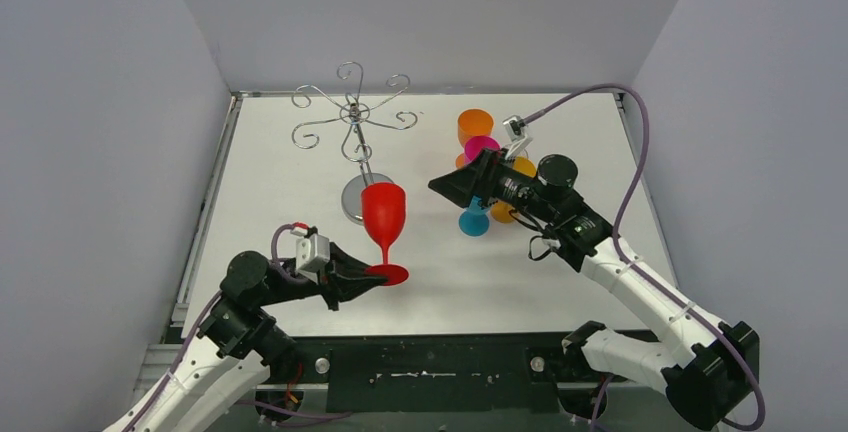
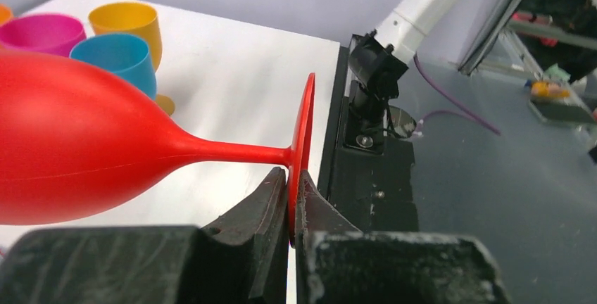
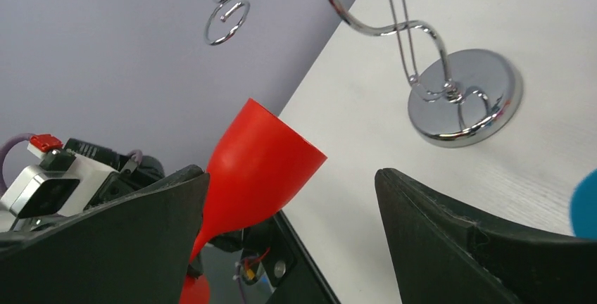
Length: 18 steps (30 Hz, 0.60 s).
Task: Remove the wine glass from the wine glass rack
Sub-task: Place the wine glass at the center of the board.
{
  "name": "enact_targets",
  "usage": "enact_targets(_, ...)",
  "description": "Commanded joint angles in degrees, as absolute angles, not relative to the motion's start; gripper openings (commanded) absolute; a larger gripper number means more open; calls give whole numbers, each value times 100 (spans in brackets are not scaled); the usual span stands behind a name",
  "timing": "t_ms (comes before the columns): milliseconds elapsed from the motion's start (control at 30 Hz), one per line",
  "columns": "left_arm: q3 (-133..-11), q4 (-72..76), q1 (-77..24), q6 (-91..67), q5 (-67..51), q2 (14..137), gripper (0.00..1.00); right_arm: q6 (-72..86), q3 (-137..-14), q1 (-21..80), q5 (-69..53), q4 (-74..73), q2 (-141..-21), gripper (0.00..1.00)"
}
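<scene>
Two grippers: the left gripper (image 2: 291,177) pinches the foot of the red wine glass (image 1: 384,210) — tipped on its side, off the wine glass rack (image 1: 352,112), at five o'clock from its base — the right gripper (image 3: 291,174) gapes, empty.

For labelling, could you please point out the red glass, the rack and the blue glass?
red glass (image 1: 384,210): top view, bowl
rack (image 3: 486,84): right wrist view, base
blue glass (image 2: 123,65): left wrist view, bowl
</scene>
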<state>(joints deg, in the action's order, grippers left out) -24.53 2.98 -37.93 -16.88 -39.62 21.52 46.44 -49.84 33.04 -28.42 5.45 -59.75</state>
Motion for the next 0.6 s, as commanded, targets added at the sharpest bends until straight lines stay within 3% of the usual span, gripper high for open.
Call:
enact_targets(0,-2438,733,-3814,-510,-4924,2040,0,5047,-5186,3312,-3934,1311,-6244,91)
enact_targets(267,-2412,1161,-3813,-339,-6067,2675,0,5083,-5625,3291,-5141,1364,-6797,87)
enact_targets(567,-2628,967,-3792,-30,-6582,3035,0,4751,-6393,3241,-6636,297,-7330,78)
